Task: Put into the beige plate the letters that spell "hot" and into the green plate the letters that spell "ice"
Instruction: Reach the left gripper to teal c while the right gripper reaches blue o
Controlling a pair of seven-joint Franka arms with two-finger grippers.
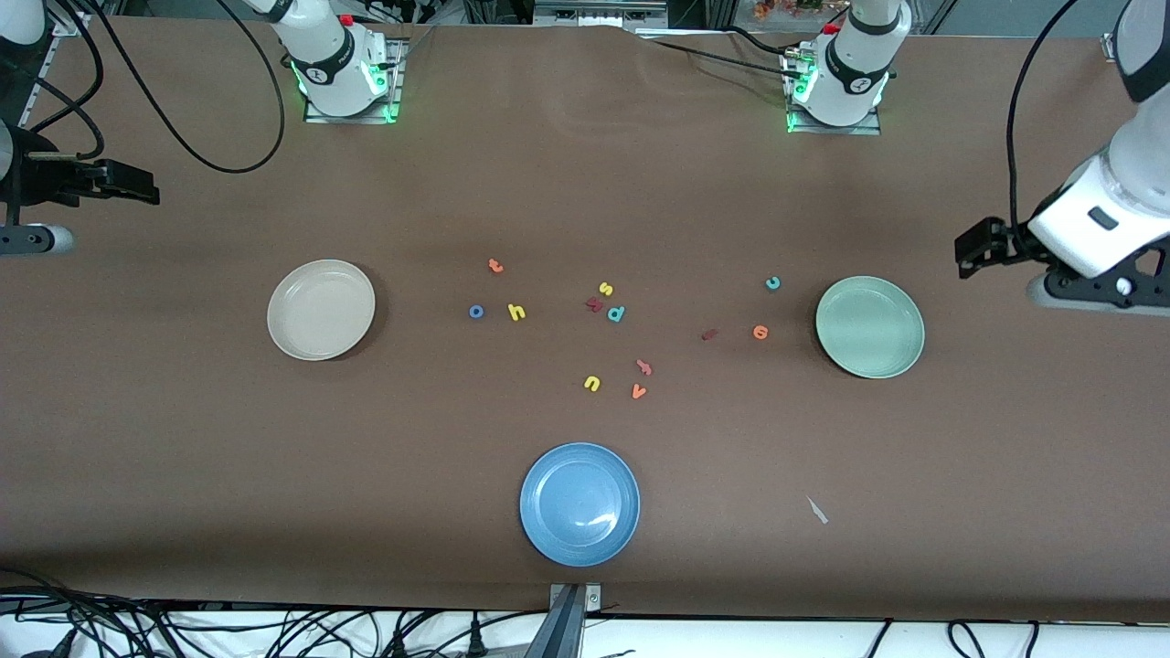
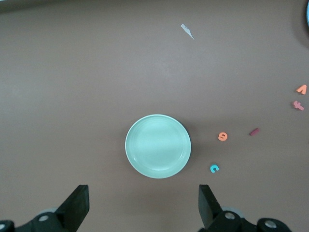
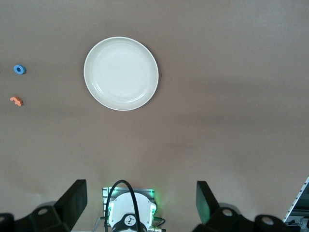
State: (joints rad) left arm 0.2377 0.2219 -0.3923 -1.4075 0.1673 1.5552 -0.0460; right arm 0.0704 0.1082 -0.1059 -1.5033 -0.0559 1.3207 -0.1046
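Nothing is sorted yet, as I read it: both plates are bare and both sets of jaws stand released, holding nothing. My left gripper (image 2: pixel 144 205) hangs high over the tabletop (image 1: pixel 183 475) at its own end, just past the green plate (image 1: pixel 869 327); my right gripper (image 3: pixel 140 203) hangs over the other end, near the beige plate (image 1: pixel 321 309).

The "hot" letters lie toward the beige plate: blue "o" (image 1: pixel 476 312), yellow "h" (image 1: pixel 516 313), orange "t" (image 1: pixel 495 266). The "ice" letters lie by the green plate: teal "c" (image 1: pixel 773 283), orange "e" (image 1: pixel 760 332), dark red "i" (image 1: pixel 708 334).

My worry is the decoys. The teal "d" (image 1: pixel 616 313), yellow "s" (image 1: pixel 605 289) and a reddish letter (image 1: pixel 594 305) crowd together, and colour alone could send me to the wrong piece. The letters are thin and flat, so the jaws may skid or pinch air. The dark "i" barely stands out from the brown surface.

I cannot read that reddish letter's shape. In the front view both arms are cut off by the edges.
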